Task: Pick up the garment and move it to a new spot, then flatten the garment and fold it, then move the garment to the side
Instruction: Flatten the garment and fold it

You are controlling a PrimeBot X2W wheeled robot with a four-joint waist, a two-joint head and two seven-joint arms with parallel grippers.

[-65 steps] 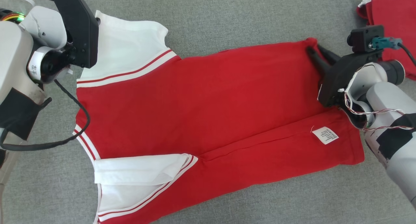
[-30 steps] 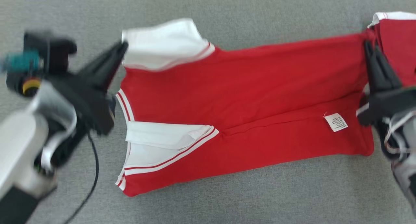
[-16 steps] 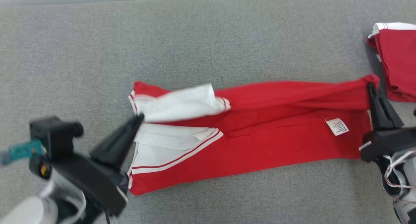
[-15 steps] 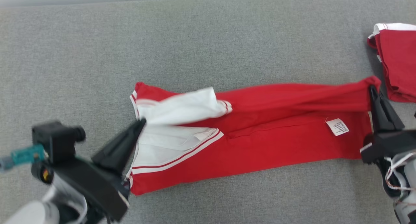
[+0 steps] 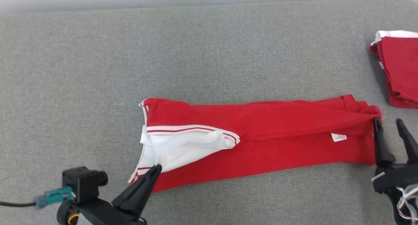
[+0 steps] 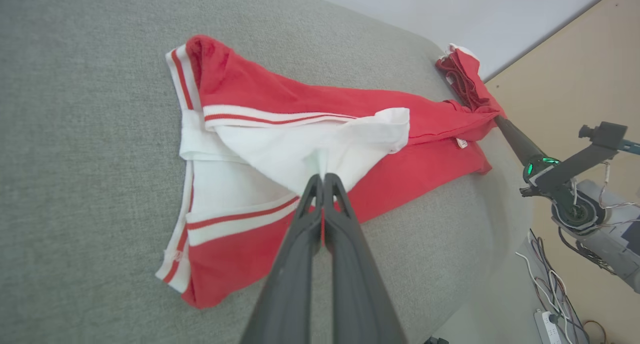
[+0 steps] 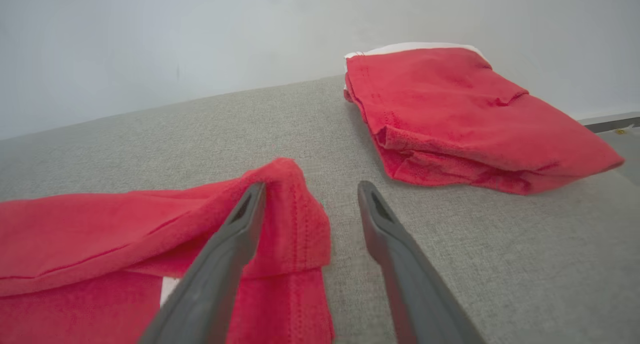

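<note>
Top edge got flipped down toward the robot since a second ago, so the garment (image 5: 277, 130) lies mid-cushion (image 5: 196, 55) as a narrow strip and the lengthwise fold looks done. Now the right gripper (image 5: 388, 122) has its fingers spread beside the hem corner (image 7: 295, 184), while the left gripper (image 6: 322, 176) is pinched on the white sleeve (image 5: 183, 146). Next I'd guess left lets go, then both grab the ends for the crosswise fold

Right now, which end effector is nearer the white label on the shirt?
Right. The right end effector stands open just past the hem of the shirt, near the label. The left end effector is shut on the white sleeve at the far end.
</note>
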